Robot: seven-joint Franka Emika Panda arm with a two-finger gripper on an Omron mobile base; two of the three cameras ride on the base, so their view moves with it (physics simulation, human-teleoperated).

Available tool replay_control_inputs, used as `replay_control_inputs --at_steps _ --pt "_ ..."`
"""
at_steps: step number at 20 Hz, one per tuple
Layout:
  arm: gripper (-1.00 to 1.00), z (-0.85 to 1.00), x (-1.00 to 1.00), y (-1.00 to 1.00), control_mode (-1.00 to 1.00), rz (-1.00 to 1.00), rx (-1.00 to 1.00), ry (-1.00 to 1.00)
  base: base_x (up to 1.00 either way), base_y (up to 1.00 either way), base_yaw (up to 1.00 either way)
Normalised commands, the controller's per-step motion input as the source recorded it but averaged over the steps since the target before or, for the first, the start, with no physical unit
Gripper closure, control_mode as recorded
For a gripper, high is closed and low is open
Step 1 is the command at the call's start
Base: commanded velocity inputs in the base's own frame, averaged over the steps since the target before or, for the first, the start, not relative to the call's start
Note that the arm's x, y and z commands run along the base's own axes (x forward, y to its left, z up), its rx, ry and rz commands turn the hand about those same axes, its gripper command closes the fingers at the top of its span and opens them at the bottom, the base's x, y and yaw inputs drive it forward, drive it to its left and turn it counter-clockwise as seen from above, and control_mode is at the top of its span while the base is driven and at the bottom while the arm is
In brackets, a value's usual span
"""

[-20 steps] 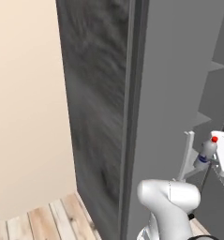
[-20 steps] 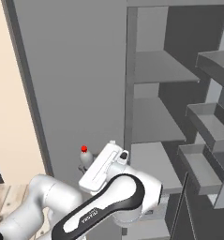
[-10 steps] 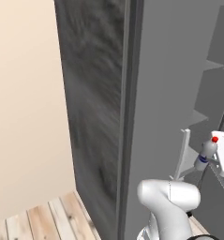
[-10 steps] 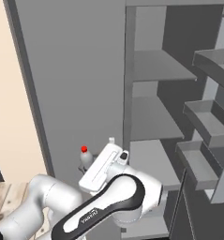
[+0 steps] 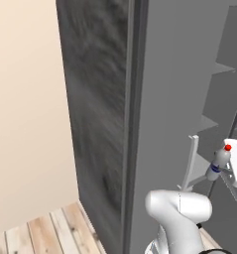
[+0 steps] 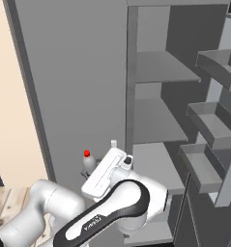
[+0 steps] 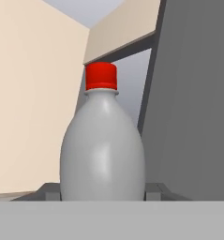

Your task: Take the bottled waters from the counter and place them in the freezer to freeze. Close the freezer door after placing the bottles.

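Near the open freezer (image 6: 151,91), the gripper (image 7: 103,197) is pinching the red-cap bottle (image 7: 102,145), holding it upright just left of the shelves (image 6: 155,120). It is not on a shelf yet. The door is waiting to be shut.

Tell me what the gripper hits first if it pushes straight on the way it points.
Probably the beige wall or the grey fridge side; depth is unclear. The gripper is shut on the red-capped bottle, which travels with it.
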Motion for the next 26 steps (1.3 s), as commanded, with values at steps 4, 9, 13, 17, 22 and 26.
replay_control_inputs --at_steps 4,9,13,17,22,26 --pt "1.0 0.0 0.0 0.0 1.0 0.0 0.0 0.0 0.3 -0.26 -0.04" --pt "1.0 0.0 0.0 0.0 1.0 0.0 0.0 0.0 0.09 -0.3 -0.01" --pt "1.0 0.0 0.0 0.0 1.0 0.0 0.0 0.0 0.13 -0.08 0.0" --pt "1.0 0.0 0.0 0.0 1.0 0.0 0.0 0.0 0.25 -0.17 -0.02" --pt "1.0 0.0 0.0 0.0 1.0 0.0 0.0 0.0 0.12 -0.41 -0.05" --pt "1.0 0.0 0.0 0.0 1.0 0.0 0.0 0.0 0.05 -0.28 -0.03"
